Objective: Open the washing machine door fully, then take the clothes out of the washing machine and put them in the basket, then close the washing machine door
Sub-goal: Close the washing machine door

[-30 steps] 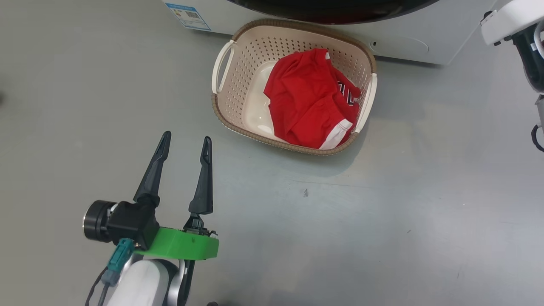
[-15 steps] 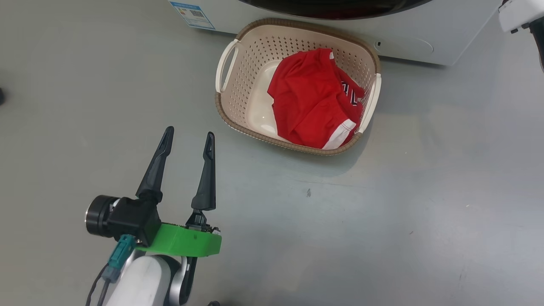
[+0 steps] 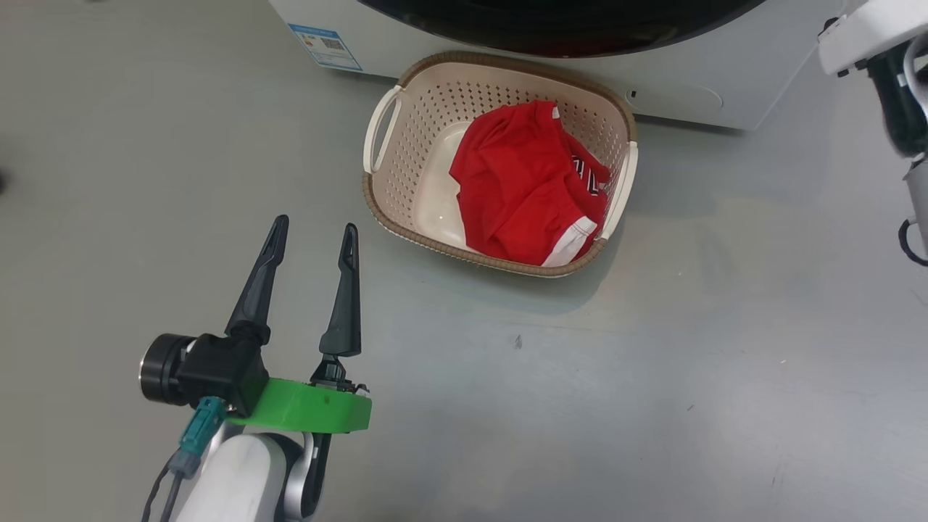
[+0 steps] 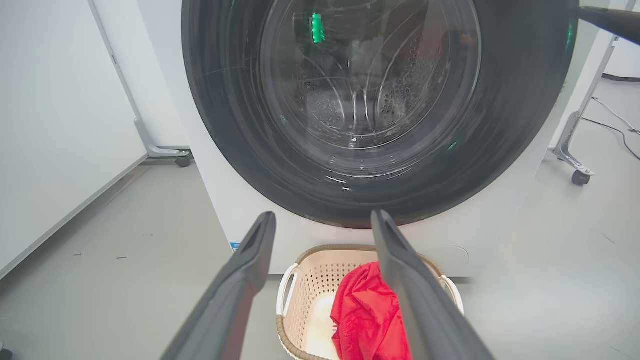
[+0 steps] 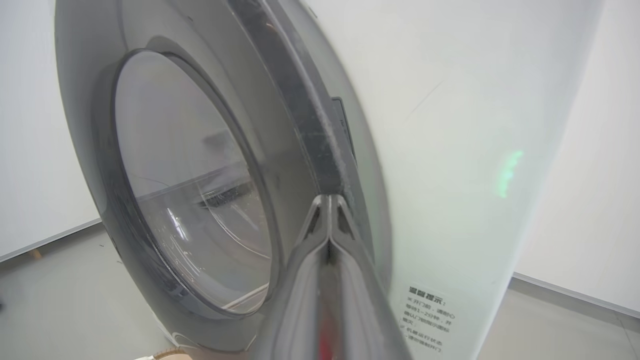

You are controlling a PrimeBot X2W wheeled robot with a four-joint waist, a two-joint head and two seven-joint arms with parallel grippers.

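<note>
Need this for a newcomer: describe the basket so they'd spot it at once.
Find the big white washing machine with its round black-rimmed door. On the grey floor right before it sits the basket: cream, perforated, brown-rimmed, two side handles, holding red clothes.

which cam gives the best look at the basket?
Head view: whole basket from above, both handles, clothes inside. Left wrist view crops its near end. Right wrist view catches a rim sliver at the bottom edge.
</note>
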